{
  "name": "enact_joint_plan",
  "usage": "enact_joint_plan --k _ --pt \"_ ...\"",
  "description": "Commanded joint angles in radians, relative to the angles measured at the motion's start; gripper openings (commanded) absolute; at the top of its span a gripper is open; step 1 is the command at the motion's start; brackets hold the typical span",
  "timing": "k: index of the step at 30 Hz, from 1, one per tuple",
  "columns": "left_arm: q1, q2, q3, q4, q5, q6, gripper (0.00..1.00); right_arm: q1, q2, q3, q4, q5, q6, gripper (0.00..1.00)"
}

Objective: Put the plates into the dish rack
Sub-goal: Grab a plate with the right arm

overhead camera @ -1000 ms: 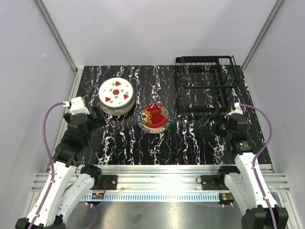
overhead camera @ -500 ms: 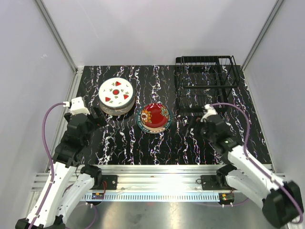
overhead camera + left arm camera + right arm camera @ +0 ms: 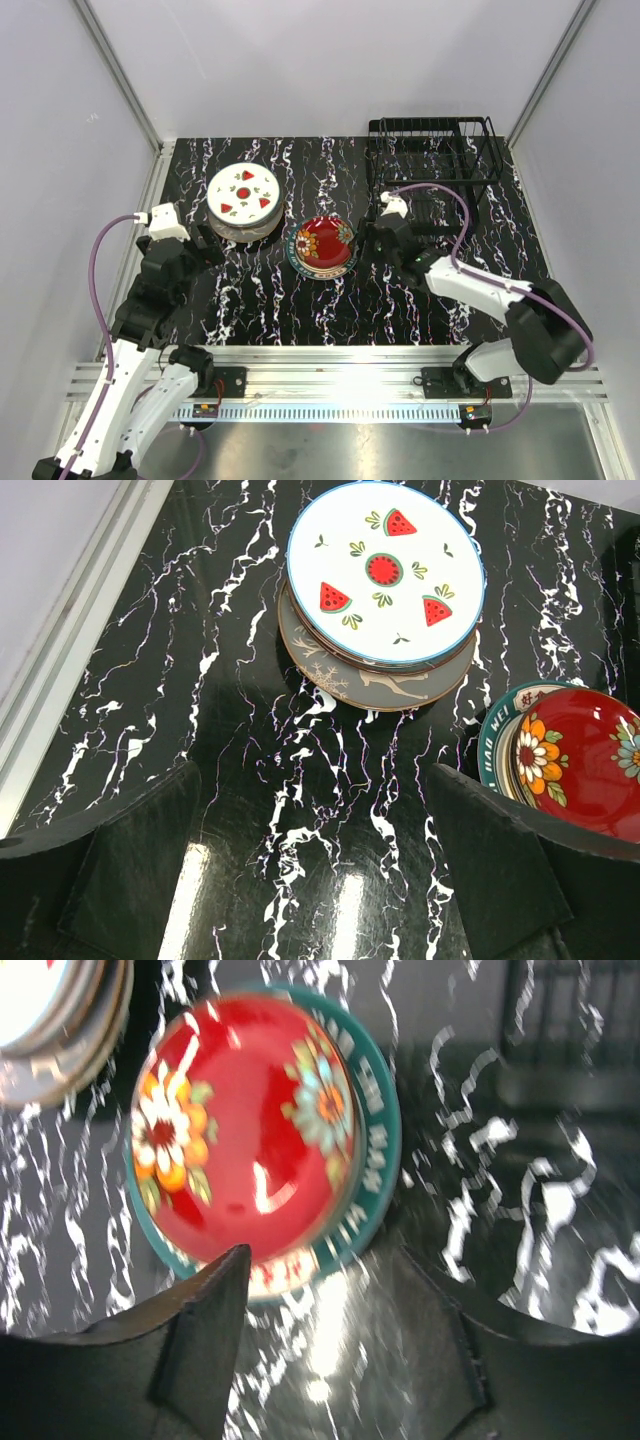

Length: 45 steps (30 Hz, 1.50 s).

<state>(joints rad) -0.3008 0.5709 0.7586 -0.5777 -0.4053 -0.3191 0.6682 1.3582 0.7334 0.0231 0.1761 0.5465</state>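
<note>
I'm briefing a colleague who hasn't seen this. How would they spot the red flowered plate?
Find the black wire dish rack at the black marbled table's far right. Left of it lies the red round ceramic plate with orange and blue flowers. Unlike the white watermelon-patterned plate further left, it rests on a teal-rimmed plate.

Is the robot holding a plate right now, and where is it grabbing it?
No, nothing is held. The left gripper hangs open over the table. The right gripper is open at the red flower plate's rim, not clamped on it.
</note>
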Motion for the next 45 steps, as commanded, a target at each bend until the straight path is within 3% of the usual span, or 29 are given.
enact_joint_plan --k 1,4,10,12,13,20,32,34,38,45 --pt "-0.004 -0.005 0.01 0.044 0.034 -0.002 0.99 0.01 0.082 0.07 0.093 0.054 0.035 0.64" --pt "-0.004 -0.006 0.008 0.047 0.045 0.0 0.99 0.01 0.146 0.093 0.11 0.062 0.085 0.61" --pt "-0.006 -0.006 0.008 0.049 0.052 -0.001 0.99 0.01 0.235 0.152 0.109 0.098 0.119 0.43" --pt "-0.006 -0.006 0.01 0.049 0.06 -0.001 0.99 0.01 0.246 0.158 0.116 0.1 0.127 0.44" --pt "-0.006 -0.003 0.01 0.049 0.062 -0.001 0.99 0.01 0.258 0.164 0.12 0.102 0.13 0.5" --pt "-0.009 -0.008 0.008 0.049 0.065 -0.001 0.99 0.008 0.332 0.204 0.098 0.111 0.148 0.53" --pt "-0.012 -0.017 0.01 0.049 0.071 0.002 0.99 0.008 0.374 0.216 0.097 0.111 0.178 0.38" --pt "-0.014 -0.02 0.01 0.052 0.069 0.0 0.99 0.008 0.369 0.215 0.089 0.12 0.181 0.29" --pt "-0.014 -0.02 0.01 0.05 0.071 0.0 0.99 0.008 0.354 0.222 0.054 0.146 0.171 0.2" --pt "-0.015 -0.023 0.008 0.049 0.066 0.0 0.99 0.008 0.309 0.219 0.021 0.169 0.158 0.18"
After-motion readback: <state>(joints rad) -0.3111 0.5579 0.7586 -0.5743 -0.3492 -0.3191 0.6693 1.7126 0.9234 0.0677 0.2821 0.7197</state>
